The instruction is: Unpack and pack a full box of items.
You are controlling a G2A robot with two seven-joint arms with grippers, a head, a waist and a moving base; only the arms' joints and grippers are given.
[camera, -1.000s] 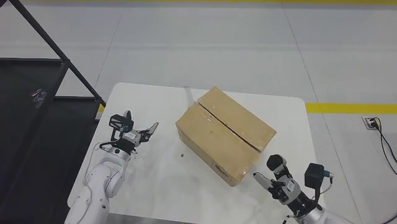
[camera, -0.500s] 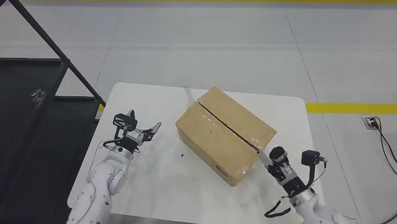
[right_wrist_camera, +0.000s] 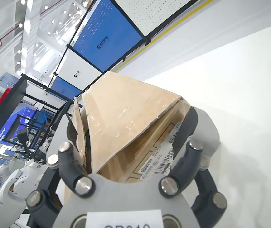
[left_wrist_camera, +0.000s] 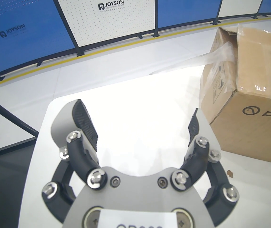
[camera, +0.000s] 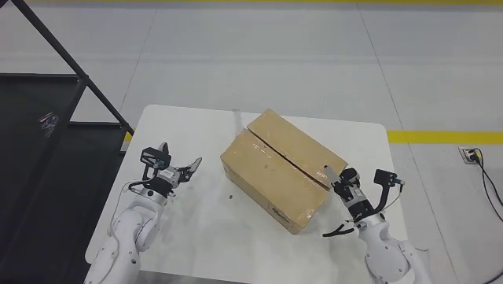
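A closed brown cardboard box [camera: 275,170] lies at an angle in the middle of the white table [camera: 189,127], its top flaps separated by a dark gap. My left gripper [camera: 182,166] hovers open and empty to the left of the box [left_wrist_camera: 256,119], apart from it; the wrist view shows its fingers spread wide [left_wrist_camera: 136,106]. My right gripper [camera: 339,175] is at the box's right corner. Its open fingers straddle that corner [right_wrist_camera: 129,119], one pad behind a slightly lifted flap edge, the other against the labelled side of the box [right_wrist_camera: 126,115].
A loose strip of clear tape [left_wrist_camera: 197,60] trails from the box's far end. A small brown speck [camera: 229,198] lies on the table in front of the box. A black metal frame [camera: 63,79] stands beyond the table's left edge.
My right arm has come from the table's front edge up to the box's right corner, and the box has shifted slightly to the left. My left gripper has barely moved.
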